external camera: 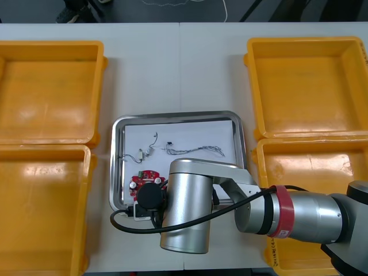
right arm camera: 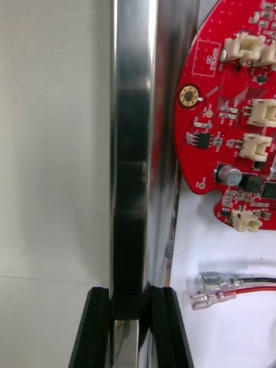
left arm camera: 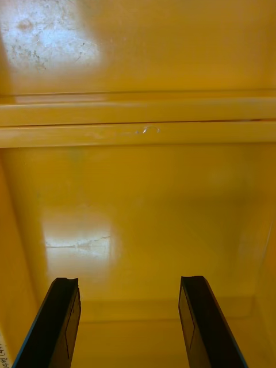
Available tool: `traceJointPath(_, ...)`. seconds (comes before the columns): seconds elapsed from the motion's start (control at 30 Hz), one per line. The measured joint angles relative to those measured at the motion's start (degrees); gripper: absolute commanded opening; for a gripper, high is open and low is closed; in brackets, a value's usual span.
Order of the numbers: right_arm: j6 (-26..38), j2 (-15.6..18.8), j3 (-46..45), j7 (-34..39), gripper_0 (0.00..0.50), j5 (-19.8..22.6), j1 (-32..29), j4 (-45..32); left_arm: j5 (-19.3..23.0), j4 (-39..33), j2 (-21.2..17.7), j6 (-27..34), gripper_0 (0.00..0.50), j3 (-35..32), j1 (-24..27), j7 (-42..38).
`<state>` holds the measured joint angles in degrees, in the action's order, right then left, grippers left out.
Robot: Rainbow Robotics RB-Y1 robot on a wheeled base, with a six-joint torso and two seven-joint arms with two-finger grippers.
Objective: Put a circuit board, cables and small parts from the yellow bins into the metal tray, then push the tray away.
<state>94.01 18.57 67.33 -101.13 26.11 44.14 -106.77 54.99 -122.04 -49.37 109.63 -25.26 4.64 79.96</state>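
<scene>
Looks like the last step: tray loaded, push about to begin. Clock read on the front view, with 12 at the far edge of the worktop [external camera: 172, 63].

At 6 o'clock of the metal tray [external camera: 178, 115], coming in from 4 o'clock: right end effector [right arm camera: 130, 294], clamped on the tray's near rim, one finger outside and one inside with the rim between them.

On the tray's white floor: round red circuit board [external camera: 144, 175] at 7 o'clock, just inside the gripped rim. Thin cables [external camera: 195, 149] lie near the middle, toward 1 o'clock. Two cable ends [right arm camera: 230, 280] with metal terminals, one black and one red, lie beside the inner finger, apart from the board.

Next, as a judgement: calls for a straight, even shove toward 12 o'clock, with the hold kept square so the tray slides without turning. Bare worktop beyond the far rim, so nothing in the path there.

Flanking the tray: yellow bins [external camera: 46, 92] at 10, 8, 2 and 4 o'clock, near its sides but apart. Any yaw risks scraping one. Loose, light load too: likely to shift under a jerk.

Left end effector [left arm camera: 127, 283]: fingers apart, holding nothing, over the bare floor of a yellow bin. Cannot tell which bin. Appears out of the way.
</scene>
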Motion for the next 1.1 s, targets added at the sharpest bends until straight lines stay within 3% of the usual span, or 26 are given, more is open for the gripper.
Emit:
traceJointPath(0.6, 0.7, 0.0, 0.0, 0.0, 0.000, -0.8, 2.9, 0.6, 0.0, 0.0, 0.0, 0.0, 0.500, 0.0, 0.0, 0.0)
traceJointPath(1.1, 1.1, -0.6, -2.5, -3.0, 0.000, -0.8, 8.6, 6.3, 0.0, 0.0, 0.0, 0.0, 0.500, 0.0, 0.0, 0.0)
